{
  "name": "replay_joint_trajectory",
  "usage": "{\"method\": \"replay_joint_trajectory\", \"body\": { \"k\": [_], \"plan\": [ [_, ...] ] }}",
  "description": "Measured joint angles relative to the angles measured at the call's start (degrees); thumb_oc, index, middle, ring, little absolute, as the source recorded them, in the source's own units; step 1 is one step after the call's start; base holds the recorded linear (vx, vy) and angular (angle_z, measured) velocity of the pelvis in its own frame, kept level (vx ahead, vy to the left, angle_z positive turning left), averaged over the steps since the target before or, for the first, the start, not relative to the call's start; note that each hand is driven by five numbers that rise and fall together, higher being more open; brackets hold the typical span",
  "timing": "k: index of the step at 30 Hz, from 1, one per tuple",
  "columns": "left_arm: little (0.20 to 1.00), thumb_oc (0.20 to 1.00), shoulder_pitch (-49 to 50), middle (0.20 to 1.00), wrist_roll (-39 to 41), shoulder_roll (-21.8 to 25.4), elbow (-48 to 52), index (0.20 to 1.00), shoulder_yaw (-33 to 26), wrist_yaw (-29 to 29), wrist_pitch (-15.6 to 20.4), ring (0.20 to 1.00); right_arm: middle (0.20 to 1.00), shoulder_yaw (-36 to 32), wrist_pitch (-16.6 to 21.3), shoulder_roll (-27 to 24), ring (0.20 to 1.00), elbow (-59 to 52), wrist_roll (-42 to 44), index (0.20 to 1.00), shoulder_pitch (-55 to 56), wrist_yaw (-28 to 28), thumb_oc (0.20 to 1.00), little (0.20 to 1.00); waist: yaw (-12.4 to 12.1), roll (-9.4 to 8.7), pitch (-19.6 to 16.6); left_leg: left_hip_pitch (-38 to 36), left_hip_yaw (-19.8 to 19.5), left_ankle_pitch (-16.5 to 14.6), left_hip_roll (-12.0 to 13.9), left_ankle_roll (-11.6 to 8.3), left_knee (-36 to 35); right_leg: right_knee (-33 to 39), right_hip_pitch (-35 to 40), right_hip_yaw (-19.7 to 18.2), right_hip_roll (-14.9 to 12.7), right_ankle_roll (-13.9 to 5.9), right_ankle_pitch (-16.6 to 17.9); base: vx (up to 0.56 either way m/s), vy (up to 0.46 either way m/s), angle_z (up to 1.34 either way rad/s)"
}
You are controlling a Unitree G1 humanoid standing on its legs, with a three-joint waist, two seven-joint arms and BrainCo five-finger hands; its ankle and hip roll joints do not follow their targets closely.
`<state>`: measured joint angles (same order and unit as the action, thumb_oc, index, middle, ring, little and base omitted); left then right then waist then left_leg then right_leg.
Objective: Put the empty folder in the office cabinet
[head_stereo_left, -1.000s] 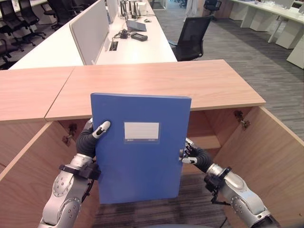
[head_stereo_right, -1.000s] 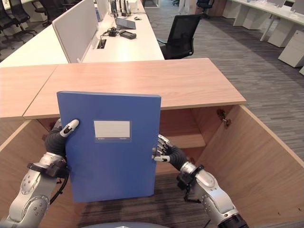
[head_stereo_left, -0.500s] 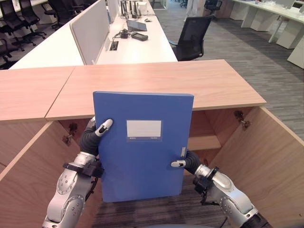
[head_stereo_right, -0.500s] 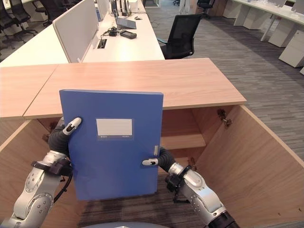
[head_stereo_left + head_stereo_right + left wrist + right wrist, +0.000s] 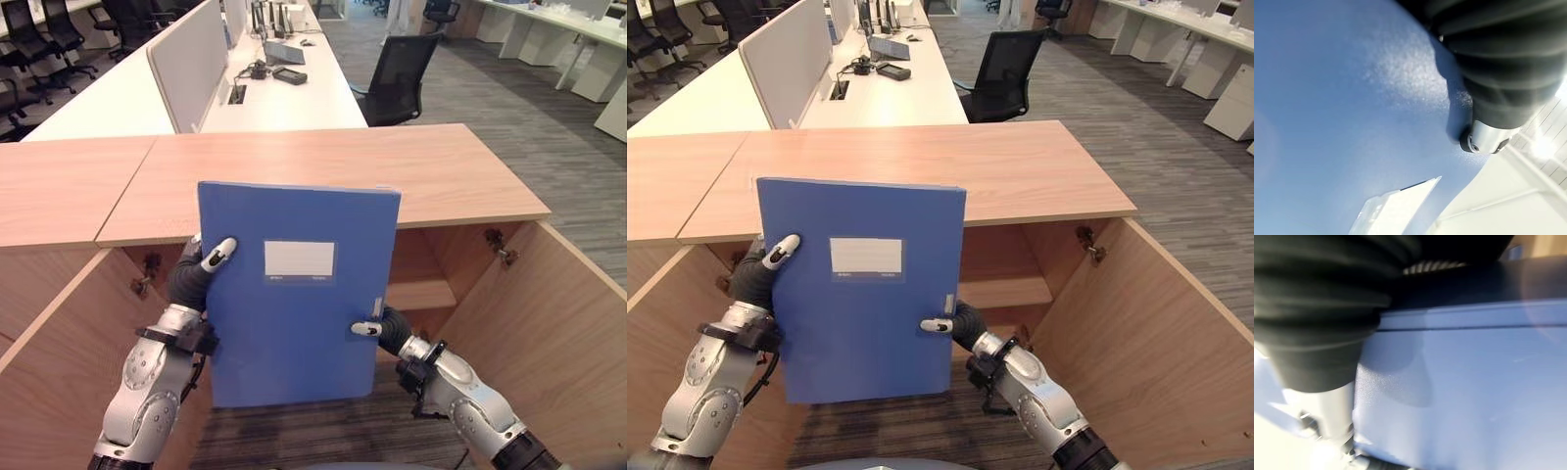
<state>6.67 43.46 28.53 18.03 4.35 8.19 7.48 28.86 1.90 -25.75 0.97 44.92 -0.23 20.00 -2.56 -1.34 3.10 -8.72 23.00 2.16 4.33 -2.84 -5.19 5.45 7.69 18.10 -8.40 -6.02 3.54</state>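
A blue folder with a white label stands upright in front of the open wooden office cabinet, held between both hands. My left hand grips its left edge, thumb on the front face and fingers behind. At the right edge, lower down, my right hand has its thumb on the front by the clasp and its fingers hidden behind. The blue cover shows past the thumb in the left wrist view, and again as the folder's face in the right wrist view.
Both cabinet doors stand open, the left door and the right door. A shelf shows inside behind the folder. Beyond the cabinet top are white desks with a divider and a black office chair.
The folder has risen slightly and moved toward the cabinet. My right hand shifted from beside the right edge inward around it, thumb now pressed on the front.
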Motion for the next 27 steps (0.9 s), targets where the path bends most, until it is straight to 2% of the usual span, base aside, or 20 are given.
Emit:
{"method": "replay_joint_trajectory", "body": {
  "k": [6, 7, 8, 9, 11, 12, 13, 16, 20, 23, 24, 27],
  "plan": [
    [0.2, 0.2, -3.37, 0.2, 0.06, 3.64, -1.89, 0.2, 5.47, -0.39, -2.64, 0.2, 0.2, -0.02, -0.13, 1.54, 0.2, 3.52, 5.63, 0.2, 4.14, -0.19, 0.2, 0.2, 0.58, 0.03, 0.01, 0.02, 0.1, 0.0, 0.01, 0.0, 0.0, 0.0, -0.09, -0.08, 0.03, 0.0, 0.0, 0.0, 0.0, 0.0],
    [0.746, 0.746, -5.19, 0.746, 1.37, 5.1, -2.61, 0.746, 8.23, -0.28, -3.25, 0.746, 0.2, -0.13, -0.12, 2.12, 0.2, 3.91, 8.21, 0.2, 6.12, -0.61, 0.2, 0.2, 0.71, 0.0, -0.08, 0.1, 0.09, 0.0, -0.01, 0.0, 0.0, -0.01, -0.17, -0.1, 0.03, 0.0, 0.01, 0.0, 0.0, 0.0],
    [0.912, 0.912, -6.05, 0.912, 2.4, 6.09, -2.91, 0.912, 9.78, -0.21, -4.07, 0.912, 0.2, 0.08, -0.23, 2.14, 0.2, 4.33, 9.51, 0.2, 7.13, -0.83, 0.2, 0.2, 0.72, -0.01, -0.1, 0.1, 0.13, 0.01, -0.02, 0.0, 0.0, 0.0, -0.19, -0.14, 0.02, -0.01, 0.01, 0.0, 0.0, 0.0],
    [1.0, 1.0, -7.16, 1.0, 4.32, 7.26, -3.8, 1.0, 12.1, -0.05, -4.89, 1.0, 0.2, 0.06, -0.62, 2.16, 0.2, 4.81, 10.94, 0.2, 8.55, -1.16, 0.2, 0.2, 0.75, 0.02, -0.1, 0.1, 0.13, 0.01, -0.04, 0.0, 0.0, 0.0, -0.19, -0.15, 0.0, -0.01, 0.02, 0.0, 0.0, 0.0],
    [1.0, 1.0, -7.33, 1.0, 7.01, 8.0, -4.3, 1.0, 13.75, 0.43, -6.26, 1.0, 0.2, 0.61, -1.45, 2.08, 0.2, 6.53, 12.55, 0.2, 8.86, -1.52, 0.2, 0.2, 1.28, 0.01, -0.11, 0.11, 0.23, 0.01, -0.03, 0.0, 0.0, -0.01, -0.24, -0.2, 0.01, -0.01, 0.02, 0.0, 0.0, 0.0],
    [1.0, 1.0, -8.88, 1.0, 13.14, 10.09, -6.36, 1.0, 18.75, 1.63, -6.7, 1.0, 0.2, 0.51, -1.16, 2.5, 0.2, 9.39, 14.98, 0.2, 9.76, -1.84, 0.2, 0.2, 1.93, 0.14, -0.33, 0.17, 0.18, 0.05, -0.04, 0.04, 0.0, -0.01, -0.29, -0.21, 0.04, -0.02, 0.04, 0.0, 0.0, 0.0],
    [1.0, 1.0, -9.2, 1.0, 15.89, 11.65, -6.66, 1.0, 21.84, 2.35, -7.7, 1.0, 0.2, 0.75, -1.71, 2.63, 0.2, 10.72, 17.19, 0.2, 10.01, -2.06, 0.2, 0.2, 2.06, 0.23, -0.48, 0.17, 0.26, 0.05, -0.03, 0.04, 0.0, -0.01, -0.33, -0.27, 0.03, -0.02, 0.03, 0.0, 0.0, 0.0],
    [1.0, 1.0, -8.84, 1.0, 21.2, 12.01, -8.89, 1.0, 25.35, 3.87, -9.14, 1.0, 0.2, 0.75, -2.66, 3.02, 0.2, 11.65, 20.67, 0.2, 13.05, -2.12, 0.2, 0.2, 2.87, 0.8, -0.18, 0.27, 0.41, 0.06, 0.0, 0.03, 0.0, 0.0, -0.55, -0.42, 0.06, -0.02, 0.03, -0.01, -0.011, -0.03],
    [1.0, 1.0, -8.13, 1.0, 23.59, 12.48, -12.86, 1.0, 28.44, 4.38, -11.15, 1.0, 0.2, 0.89, -4.19, 5.82, 0.2, 18.17, 22.81, 0.2, 13.72, -2.1, 0.2, 0.2, 3.51, 1.21, -0.01, 0.24, 0.55, 0.06, 0.01, 0.02, 0.0, -0.01, -0.61, -0.64, 0.09, -0.02, 0.02, 0.0, 0.0, 0.0],
    [1.0, 1.0, -7.52, 1.0, 23.6, 11.41, -16.98, 1.0, 29.2, 4.45, -11.8, 1.0, 0.2, 0.35, -4.94, 9.01, 0.2, 22.97, 23.83, 0.2, 14.03, -2.35, 0.2, 0.2, 3.63, 1.23, -0.02, 0.17, 0.81, 0.04, 0.05, 0.0, 0.0, -0.01, -0.64, -0.84, 0.09, -0.07, -0.03, 0.0, -0.028, -0.04],
    [1.0, 1.0, -6.41, 1.0, 23.39, 7.57, -23.89, 1.0, 27.98, 4.56, -12.23, 1.0, 0.2, -0.91, -5.27, 11.43, 0.2, 26.96, 24.2, 0.2, 14.11, -4.6, 0.2, 0.2, 3.68, 1.33, -0.03, 0.08, 1.19, 0.02, 0.05, -0.03, -0.01, 0.0, -0.75, -1.19, 0.07, -0.29, -0.2, 0.0, -0.059, -0.11],
    [1.0, 1.0, -4.2, 1.0, 22.36, 5.12, -30.07, 1.0, 27.67, 3.95, -13.58, 1.0, 0.2, -6.21, -6.28, 14.83, 0.2, 31.91, 24.71, 0.2, 14.2, -8.75, 0.2, 0.2, 3.68, 1.13, -0.06, 0.09, 1.78, 0.02, 0.1, -0.03, -0.01, -0.01, -1.13, -1.76, 0.05, -0.29, -0.2, 0.0, -0.047, -0.1]
  ]
}}
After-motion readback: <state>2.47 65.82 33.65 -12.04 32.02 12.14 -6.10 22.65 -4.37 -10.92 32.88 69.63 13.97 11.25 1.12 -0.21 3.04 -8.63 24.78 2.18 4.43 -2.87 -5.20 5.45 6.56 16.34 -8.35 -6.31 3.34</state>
